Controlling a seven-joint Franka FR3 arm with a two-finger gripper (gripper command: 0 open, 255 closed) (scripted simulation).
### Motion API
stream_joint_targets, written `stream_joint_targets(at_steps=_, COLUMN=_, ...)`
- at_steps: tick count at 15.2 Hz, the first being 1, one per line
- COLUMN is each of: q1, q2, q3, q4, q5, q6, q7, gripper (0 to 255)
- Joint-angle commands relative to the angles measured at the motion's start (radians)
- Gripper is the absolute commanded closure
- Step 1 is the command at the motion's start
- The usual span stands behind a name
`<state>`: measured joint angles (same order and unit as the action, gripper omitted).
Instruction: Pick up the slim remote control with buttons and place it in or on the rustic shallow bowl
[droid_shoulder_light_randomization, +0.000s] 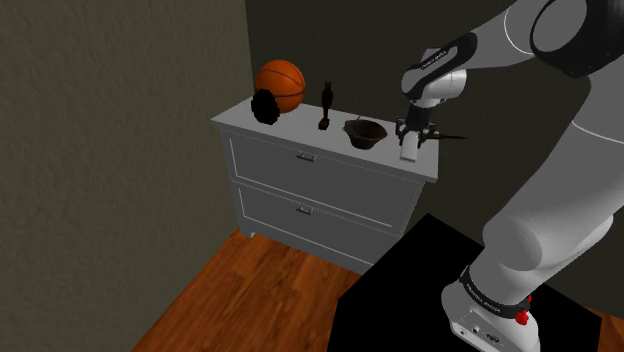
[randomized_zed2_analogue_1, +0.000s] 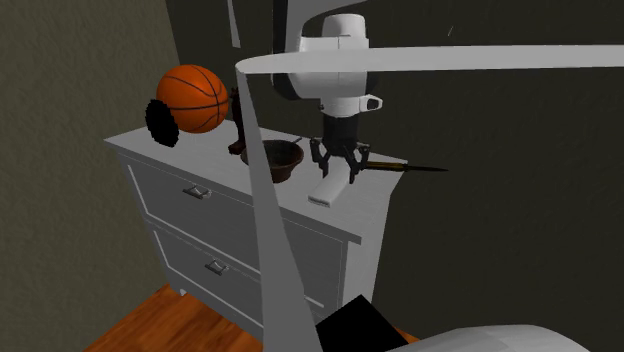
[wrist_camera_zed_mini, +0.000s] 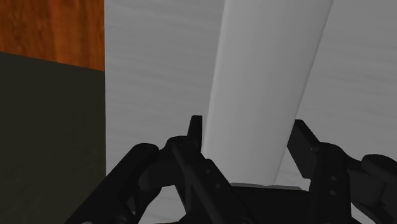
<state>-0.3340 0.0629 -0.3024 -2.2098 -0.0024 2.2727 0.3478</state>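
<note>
The remote (wrist_camera_zed_mini: 267, 83) is drawn as a plain white slim slab with no buttons visible. It rests on the white dresser top (droid_shoulder_light_randomization: 300, 125) near the end at the shoulder view's right. My black gripper (wrist_camera_zed_mini: 249, 132) reaches down onto it, the two fingers (wrist_camera_zed_mini: 195, 127) pressed against its long edges, shut on it. The shoulder view has the gripper (droid_shoulder_light_randomization: 411, 138) over the remote (droid_shoulder_light_randomization: 408, 153), just right of the dark shallow bowl (droid_shoulder_light_randomization: 365, 133). The second exterior view places the gripper (randomized_zed2_analogue_1: 337, 170) and remote (randomized_zed2_analogue_1: 327, 190) right of the bowl (randomized_zed2_analogue_1: 283, 158).
An orange basketball (droid_shoulder_light_randomization: 280, 84), a dark round object (droid_shoulder_light_randomization: 266, 106) and a slim dark figurine (droid_shoulder_light_randomization: 326, 105) stand on the dresser beyond the bowl. A thin dark stick (randomized_zed2_analogue_1: 410, 168) juts past the dresser's end near the gripper. Wooden floor (droid_shoulder_light_randomization: 250, 290) lies below.
</note>
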Motion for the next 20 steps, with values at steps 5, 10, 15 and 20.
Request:
stream_joint_targets(at_steps=5, q1=0.002, q2=-0.04, q3=0.0, q4=0.038, q5=-0.015, q6=-0.076, q7=0.009, gripper=255)
stream_joint_targets(at_steps=10, q1=0.003, q2=-0.072, q3=0.001, q4=0.073, q5=-0.025, q6=-0.142, q7=0.016, gripper=255)
stream_joint_targets(at_steps=15, q1=0.004, q2=-0.098, q3=0.002, q4=0.114, q5=-0.033, q6=-0.208, q7=0.021, gripper=255)
stream_joint_targets(at_steps=20, q1=0.005, q2=-0.118, q3=0.004, q4=0.16, q5=-0.038, q6=-0.274, q7=0.024, gripper=255)
